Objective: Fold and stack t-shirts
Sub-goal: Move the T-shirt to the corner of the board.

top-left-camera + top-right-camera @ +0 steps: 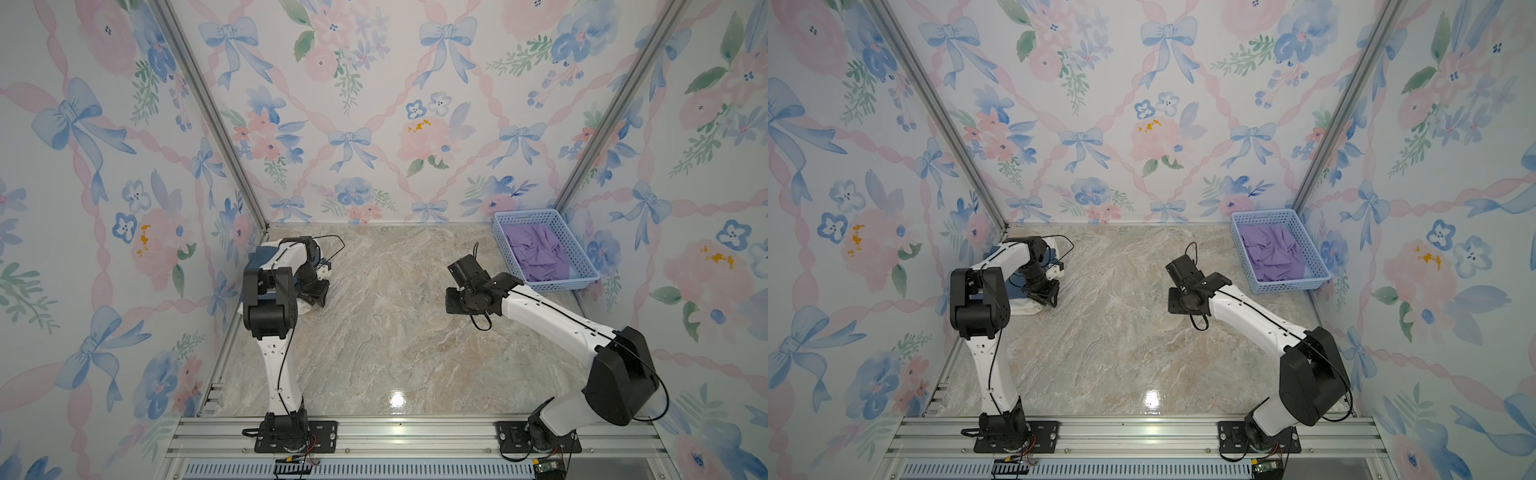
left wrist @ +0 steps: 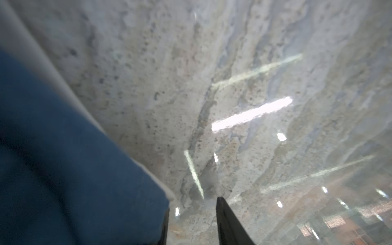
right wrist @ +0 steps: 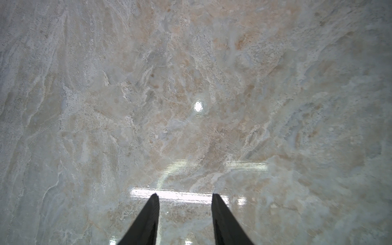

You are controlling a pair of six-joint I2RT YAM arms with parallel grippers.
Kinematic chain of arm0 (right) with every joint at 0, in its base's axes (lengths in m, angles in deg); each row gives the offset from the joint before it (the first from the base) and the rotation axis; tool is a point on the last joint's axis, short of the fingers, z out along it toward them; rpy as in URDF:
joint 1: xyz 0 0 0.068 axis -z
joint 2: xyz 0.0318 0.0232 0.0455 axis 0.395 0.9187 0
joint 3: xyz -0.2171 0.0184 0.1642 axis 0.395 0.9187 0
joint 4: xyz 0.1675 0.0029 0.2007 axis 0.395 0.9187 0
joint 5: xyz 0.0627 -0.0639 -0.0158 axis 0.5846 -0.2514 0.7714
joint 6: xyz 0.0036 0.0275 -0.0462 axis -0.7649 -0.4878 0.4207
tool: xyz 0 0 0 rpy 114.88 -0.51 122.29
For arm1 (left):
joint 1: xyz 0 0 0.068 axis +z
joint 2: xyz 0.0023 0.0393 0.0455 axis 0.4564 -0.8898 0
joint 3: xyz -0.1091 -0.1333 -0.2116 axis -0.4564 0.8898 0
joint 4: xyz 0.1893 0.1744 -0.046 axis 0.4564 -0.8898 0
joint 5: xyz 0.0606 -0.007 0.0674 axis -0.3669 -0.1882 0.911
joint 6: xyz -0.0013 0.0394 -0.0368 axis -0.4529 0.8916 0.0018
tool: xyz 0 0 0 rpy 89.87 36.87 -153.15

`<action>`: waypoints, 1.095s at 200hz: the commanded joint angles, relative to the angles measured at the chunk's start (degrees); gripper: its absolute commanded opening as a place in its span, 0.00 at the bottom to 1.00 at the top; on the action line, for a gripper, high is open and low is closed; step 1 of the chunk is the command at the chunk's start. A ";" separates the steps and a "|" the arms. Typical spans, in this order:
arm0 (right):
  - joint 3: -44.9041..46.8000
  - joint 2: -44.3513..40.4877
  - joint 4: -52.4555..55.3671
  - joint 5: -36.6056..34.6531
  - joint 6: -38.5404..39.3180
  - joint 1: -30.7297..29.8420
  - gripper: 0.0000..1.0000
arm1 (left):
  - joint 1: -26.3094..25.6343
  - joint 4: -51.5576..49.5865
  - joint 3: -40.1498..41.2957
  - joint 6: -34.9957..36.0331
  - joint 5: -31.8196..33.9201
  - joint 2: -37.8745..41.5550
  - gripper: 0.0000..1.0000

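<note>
Two folded t-shirts lie stacked at the far left of the table, mostly hidden under my left arm in both top views. The slate-blue t-shirt is on top. The cream-white t-shirt shows as a rim beneath it. My left gripper stands open at the stack's right edge, with bare table between its fingers and one finger partly hidden by the blue cloth. My right gripper hangs open over bare marble near the middle right, holding nothing.
A light-blue plastic basket stands in the far right corner with crumpled purple cloth in it. Flowered walls close the table on three sides. An aluminium rail with both arm bases runs along the front.
</note>
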 commanded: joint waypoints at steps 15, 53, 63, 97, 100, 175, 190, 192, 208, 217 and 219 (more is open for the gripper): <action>0.63 1.18 -0.56 0.70 0.05 -0.15 0.45 | 0.84 2.79 -0.46 -0.12 3.36 -3.27 0.41; 0.96 1.09 -0.55 0.77 0.09 -0.08 0.45 | 0.97 2.79 -0.37 -0.52 3.75 -2.23 0.41; 1.21 0.90 -0.60 0.70 0.04 -0.09 0.45 | 0.83 2.69 -0.21 -0.28 1.89 -1.23 0.41; 2.25 -0.86 0.40 -0.22 0.87 -0.06 0.45 | -2.65 2.23 1.27 -0.01 -10.34 7.52 0.57; 2.49 -1.07 0.45 -0.42 1.00 -0.13 0.45 | -3.05 2.30 1.34 -0.21 -11.56 8.53 0.63; 7.73 -16.18 0.51 -3.52 6.18 5.15 0.99 | -4.39 13.53 2.82 -11.67 -30.05 21.74 0.98; 7.49 -19.70 0.53 -2.92 6.85 7.44 0.99 | -4.42 18.14 4.36 -15.30 -30.04 24.35 0.98; 7.43 -20.00 0.54 -2.89 6.98 7.68 0.99 | -4.53 18.43 4.66 -15.80 -29.68 24.77 0.98; 7.32 -22.64 0.42 -4.62 8.32 8.66 0.99 | -5.71 25.60 9.19 -18.50 -23.84 29.51 0.98; 7.84 -23.80 -0.08 -7.04 9.24 8.72 0.99 | -6.59 30.92 13.66 -19.59 -18.68 33.53 0.98; 8.07 -24.13 -0.25 -7.52 9.49 8.81 0.99 | -6.68 32.37 14.57 -19.77 -17.66 34.43 0.98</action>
